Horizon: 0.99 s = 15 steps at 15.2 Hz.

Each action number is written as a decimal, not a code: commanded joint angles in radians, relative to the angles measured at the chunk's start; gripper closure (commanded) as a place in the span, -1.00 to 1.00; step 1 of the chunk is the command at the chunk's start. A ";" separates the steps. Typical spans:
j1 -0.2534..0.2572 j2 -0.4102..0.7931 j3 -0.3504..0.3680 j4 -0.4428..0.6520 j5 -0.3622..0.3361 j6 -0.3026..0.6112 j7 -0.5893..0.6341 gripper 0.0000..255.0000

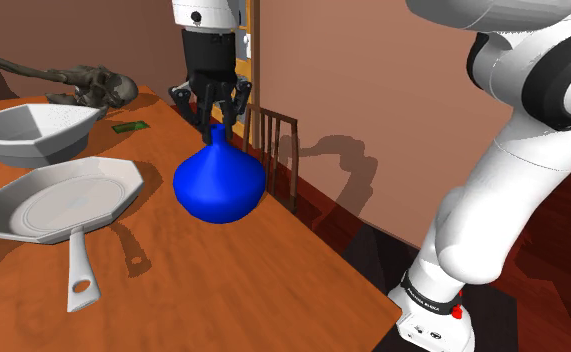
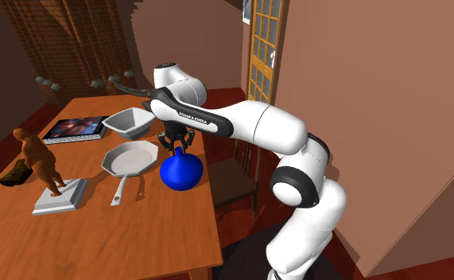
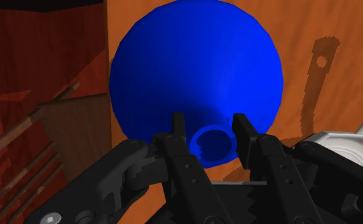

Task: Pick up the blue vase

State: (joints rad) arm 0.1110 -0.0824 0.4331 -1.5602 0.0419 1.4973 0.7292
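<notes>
The blue vase (image 1: 218,185) (image 2: 180,173) (image 3: 192,70), round-bellied with a narrow neck, stands upright on the wooden table (image 1: 273,280) near its edge. My gripper (image 1: 218,122) (image 2: 180,149) (image 3: 209,121) hangs straight above it, pointing down. It is open, with one black finger on each side of the neck's rim. In the wrist view the fingertips (image 3: 178,127) flank the neck's round opening closely, and a thin gap shows on one side. The vase rests on the table.
A white frying pan (image 1: 58,200) (image 2: 129,159) lies beside the vase, a white bowl (image 1: 33,130) (image 2: 128,121) behind it. A dark skeletal object (image 1: 83,85) and a small green item (image 1: 130,127) lie farther back. A brown figurine (image 2: 42,163) stands at the far side. A chair (image 1: 273,150) stands against the table edge.
</notes>
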 commanded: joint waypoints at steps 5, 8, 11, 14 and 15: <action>0.004 0.035 0.007 0.108 -0.014 -0.077 0.012 1.00; 0.008 0.061 0.012 0.180 -0.025 -0.125 0.021 1.00; 0.014 0.091 0.019 0.258 -0.038 -0.176 0.031 1.00; 0.023 0.127 0.026 0.345 -0.056 -0.230 0.042 1.00; 0.027 0.141 0.030 0.377 -0.062 -0.250 0.047 1.00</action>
State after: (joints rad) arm 0.1333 0.0398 0.4590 -1.2223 -0.0113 1.2694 0.7707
